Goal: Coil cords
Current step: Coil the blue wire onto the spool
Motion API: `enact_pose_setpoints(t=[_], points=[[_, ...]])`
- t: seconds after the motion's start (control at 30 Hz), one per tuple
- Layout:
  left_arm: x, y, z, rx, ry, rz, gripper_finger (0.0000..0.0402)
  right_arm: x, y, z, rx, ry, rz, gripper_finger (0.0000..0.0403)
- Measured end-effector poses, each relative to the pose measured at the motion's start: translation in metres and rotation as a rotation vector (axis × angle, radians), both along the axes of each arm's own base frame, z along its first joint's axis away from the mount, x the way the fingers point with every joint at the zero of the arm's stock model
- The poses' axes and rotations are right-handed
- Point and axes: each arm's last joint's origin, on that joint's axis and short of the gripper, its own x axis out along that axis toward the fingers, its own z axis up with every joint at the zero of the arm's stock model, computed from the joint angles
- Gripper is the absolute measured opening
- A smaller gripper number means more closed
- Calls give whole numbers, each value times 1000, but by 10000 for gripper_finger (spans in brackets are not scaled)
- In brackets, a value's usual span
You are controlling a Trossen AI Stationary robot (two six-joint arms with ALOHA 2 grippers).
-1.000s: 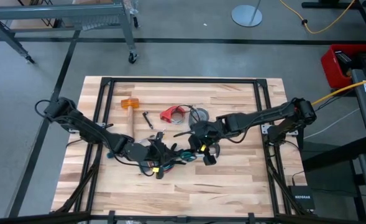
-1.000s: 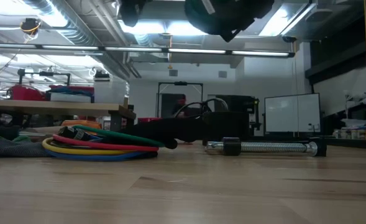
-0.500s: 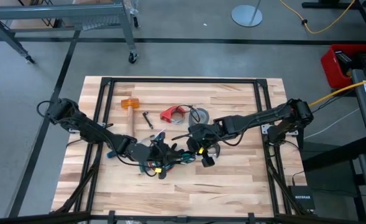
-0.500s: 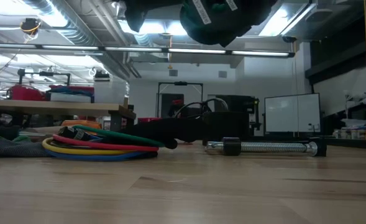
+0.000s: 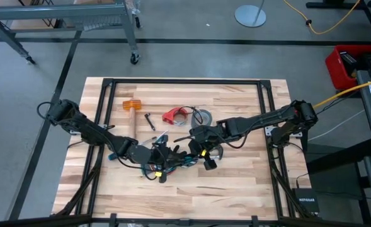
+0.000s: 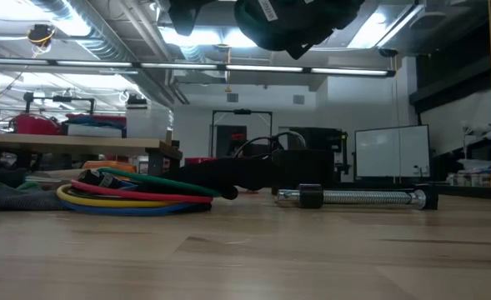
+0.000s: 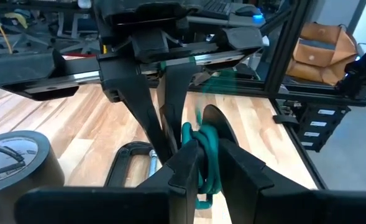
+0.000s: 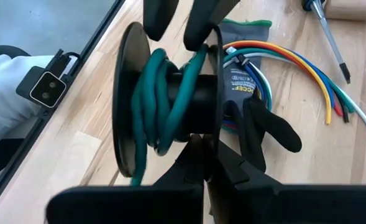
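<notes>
A black spool wound with teal cord hangs between my two grippers above the table's middle. My left gripper is part open at the teal cord. My right gripper is shut on the spool. The multicoloured bundle lies on the table under and beside the spool; it shows as a flat coil in the low view. The small red piece with its thin dark cord lies farther back. My left gripper has its two fingers a little apart at a strand of the teal cord, close beside the spool's flange. The fingers come level from the table's left. The strand runs from the fingers onto the spool's core. My right gripper pinches the rim of one of the spool's flanges between its two fingers. The fingers come from the table's right, edge-on to the flange. The spool is lifted clear of the table, its axis about level.
A grey glove with a green cuff lies by the bundle. A tape roll, an orange piece and a small tool lie farther back. A metal bar clamp lies on the table.
My right gripper has gone a little toward the table's left with the spool, closer to my left gripper. The right stays shut; the left has opened a little.
</notes>
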Motion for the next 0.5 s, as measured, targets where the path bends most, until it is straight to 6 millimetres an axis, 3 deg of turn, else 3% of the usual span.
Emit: enact_pose_setpoints(t=[0.5], points=[[0, 0, -1, 86, 13, -17, 56, -2, -1, -1, -31, 24, -25, 2]])
